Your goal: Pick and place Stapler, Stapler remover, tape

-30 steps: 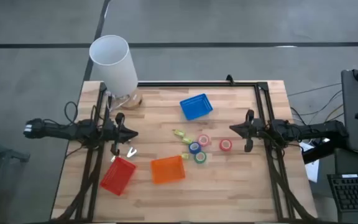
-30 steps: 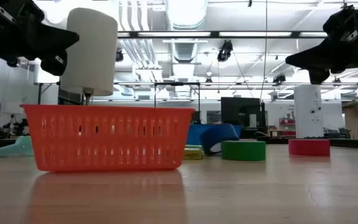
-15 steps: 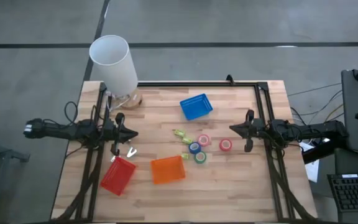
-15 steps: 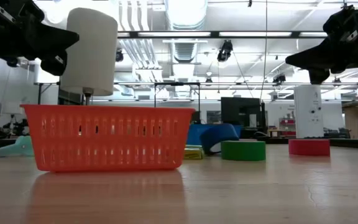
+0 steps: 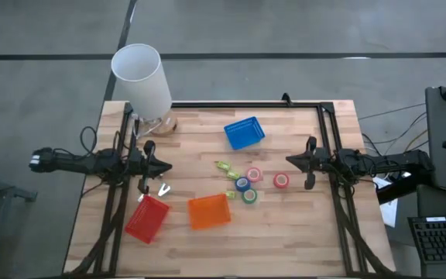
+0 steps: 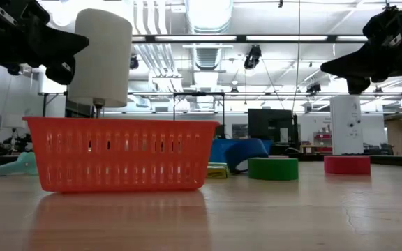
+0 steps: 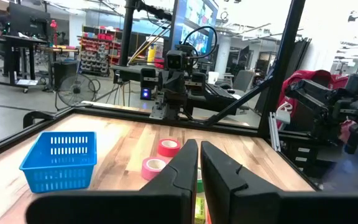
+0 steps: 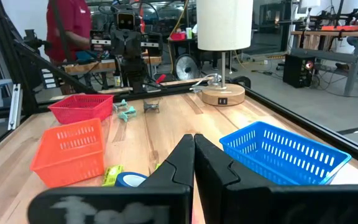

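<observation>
1. The worktop [image 5: 285, 232] was a pale wooden slab with a black frame, standing in an open workshop; a white-shaded lamp [image 5: 141, 77] occupied its far left corner.
2. No change was detectable over the preceding second: both arms and all objects kept their positions. This suggested that the task had not started.
3. The left end effector [image 5: 166, 167] hovered at the left edge with its fingers together and nothing between them. The right end effector [image 5: 289, 160] waited at the right edge, likewise closed and empty.
4. The tape rolls [image 5: 248, 184] lay in a loose cluster at mid-worktop, with the red roll [image 5: 281, 180] nearest the right arm.
5. A small metal tool, probably the stapler remover [image 5: 162, 189], lay just beside the red bin [image 5: 147, 218].
6. The red bin, orange bin [image 5: 208, 211] and blue bin [image 5: 244, 132] appeared empty.
</observation>
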`<state>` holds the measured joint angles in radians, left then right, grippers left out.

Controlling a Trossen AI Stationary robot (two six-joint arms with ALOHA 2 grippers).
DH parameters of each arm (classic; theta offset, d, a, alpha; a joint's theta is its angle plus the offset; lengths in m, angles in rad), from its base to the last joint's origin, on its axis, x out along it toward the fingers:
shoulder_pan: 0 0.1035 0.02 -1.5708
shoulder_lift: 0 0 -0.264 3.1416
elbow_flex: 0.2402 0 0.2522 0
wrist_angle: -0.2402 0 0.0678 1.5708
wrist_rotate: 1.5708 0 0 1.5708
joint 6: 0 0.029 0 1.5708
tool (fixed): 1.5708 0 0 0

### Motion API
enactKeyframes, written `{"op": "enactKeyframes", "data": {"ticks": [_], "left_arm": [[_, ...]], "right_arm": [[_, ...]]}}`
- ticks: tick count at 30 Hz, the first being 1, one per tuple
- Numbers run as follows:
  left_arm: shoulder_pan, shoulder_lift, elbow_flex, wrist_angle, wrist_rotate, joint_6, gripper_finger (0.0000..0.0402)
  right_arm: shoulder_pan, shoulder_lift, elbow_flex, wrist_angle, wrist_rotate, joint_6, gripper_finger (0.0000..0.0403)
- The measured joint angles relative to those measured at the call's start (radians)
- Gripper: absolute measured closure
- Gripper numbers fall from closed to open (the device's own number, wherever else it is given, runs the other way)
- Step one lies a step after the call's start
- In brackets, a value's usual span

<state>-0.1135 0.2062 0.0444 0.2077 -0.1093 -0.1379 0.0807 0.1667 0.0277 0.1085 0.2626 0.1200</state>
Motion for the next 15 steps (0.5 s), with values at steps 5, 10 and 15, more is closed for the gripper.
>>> {"op": "enactKeyframes", "data": {"ticks": [5, 10, 15], "left_arm": [[0.0, 0.0, 0.0, 0.0, 0.0, 0.0, 0.0378], [0.0, 0.0, 0.0, 0.0, 0.0, 0.0, 0.0378], [0.0, 0.0, 0.0, 0.0, 0.0, 0.0, 0.0378]], "right_arm": [[0.0, 0.0, 0.0, 0.0, 0.0, 0.0, 0.0394], [0.0, 0.0, 0.0, 0.004, -0.001, 0.033, 0.0394], [0.0, 0.0, 0.0, 0.068, -0.015, 0.419, 0.0394]]}}
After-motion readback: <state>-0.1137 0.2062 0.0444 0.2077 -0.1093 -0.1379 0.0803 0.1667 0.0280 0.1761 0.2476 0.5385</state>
